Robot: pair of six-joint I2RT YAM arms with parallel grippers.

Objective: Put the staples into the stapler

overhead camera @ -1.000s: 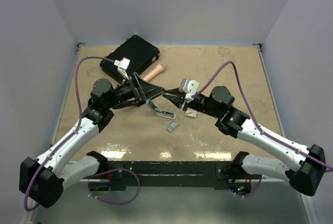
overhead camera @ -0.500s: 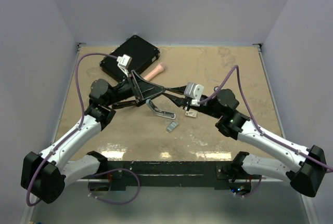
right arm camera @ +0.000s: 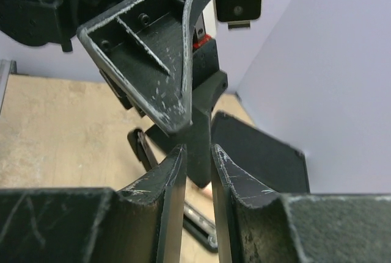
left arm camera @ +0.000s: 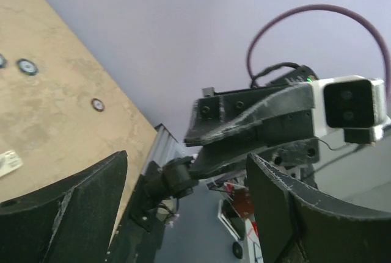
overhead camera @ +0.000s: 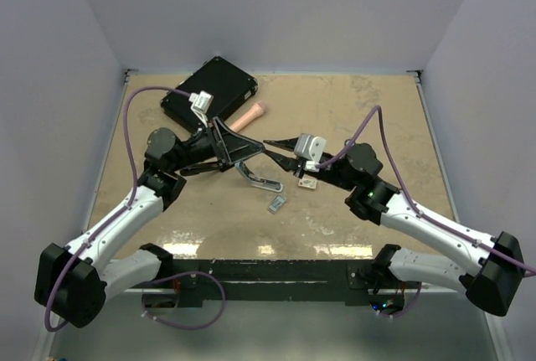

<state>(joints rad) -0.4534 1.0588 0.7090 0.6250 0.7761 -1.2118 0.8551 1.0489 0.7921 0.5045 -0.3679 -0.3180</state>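
Mottled tan table, black case at far-left corner, pink tube, grey ribbed staples, black-and-silver stapler, purple cables, white arms with black joints.

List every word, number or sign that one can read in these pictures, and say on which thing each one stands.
Readable text: none in any view.
Small card on the table: it has a dark mark, too small to read.
Black case: no lettering shows on it.
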